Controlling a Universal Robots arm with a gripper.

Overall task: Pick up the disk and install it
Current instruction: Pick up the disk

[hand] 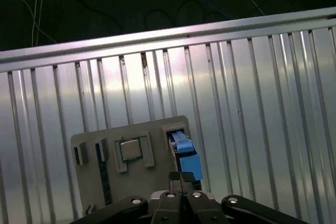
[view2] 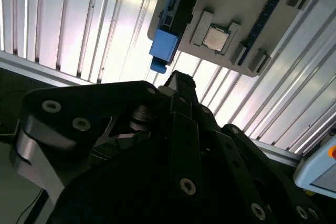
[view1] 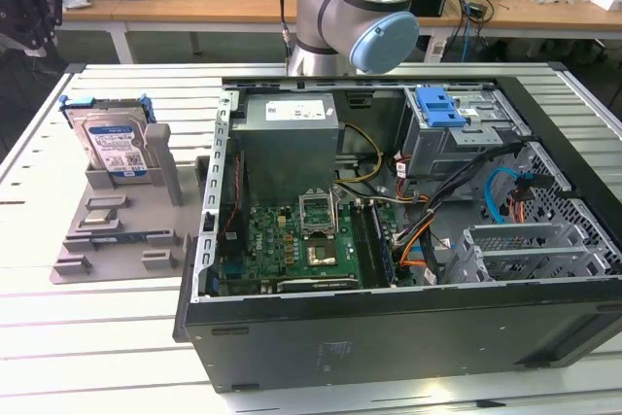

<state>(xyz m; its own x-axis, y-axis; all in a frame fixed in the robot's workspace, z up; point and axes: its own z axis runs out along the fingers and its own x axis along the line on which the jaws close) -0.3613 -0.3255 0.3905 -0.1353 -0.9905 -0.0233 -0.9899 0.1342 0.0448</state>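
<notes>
One disk (view1: 115, 146) stands on end, long axis upright.

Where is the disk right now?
The disk stands upright in the grey holder at the exterior view's left, beside the open case.

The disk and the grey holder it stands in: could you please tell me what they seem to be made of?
The disk: likely a metal body, silver-grey with a dull sheen, under a smooth white-and-blue printed label. Its blue side rails look like moulded plastic, evenly coloured throughout. The grey holder: probably matte plastic, a uniform flat grey with blocky moulded slots and no glare, though the look leaves it open.
</notes>
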